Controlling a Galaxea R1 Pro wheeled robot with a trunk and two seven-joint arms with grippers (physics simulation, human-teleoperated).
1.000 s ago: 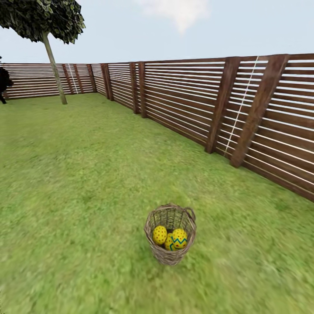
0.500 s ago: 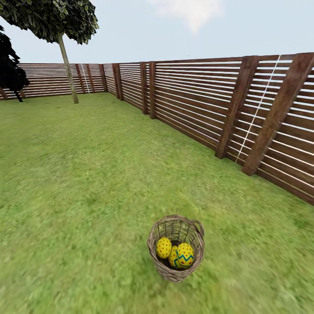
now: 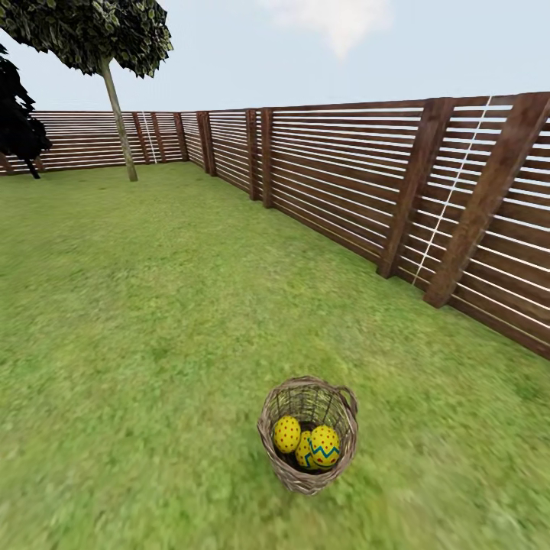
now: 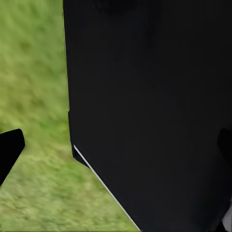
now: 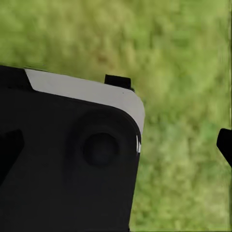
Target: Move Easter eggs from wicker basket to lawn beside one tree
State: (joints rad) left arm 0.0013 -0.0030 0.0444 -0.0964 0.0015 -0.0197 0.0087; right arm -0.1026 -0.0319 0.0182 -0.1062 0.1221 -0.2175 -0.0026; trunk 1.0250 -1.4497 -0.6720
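Head view: wicker basket (image 3: 308, 433) on lawn (image 3: 137, 321) at 6 o'clock, three Easter eggs (image 3: 308, 443) inside. Tool opening: wide, both arms. Close in squarely, then reach straight down.

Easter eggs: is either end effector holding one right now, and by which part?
Nothing is held. All three Easter eggs sit inside the wicker basket on the lawn. In both wrist views the fingertips stand wide apart with only grass or the robot's body between them.
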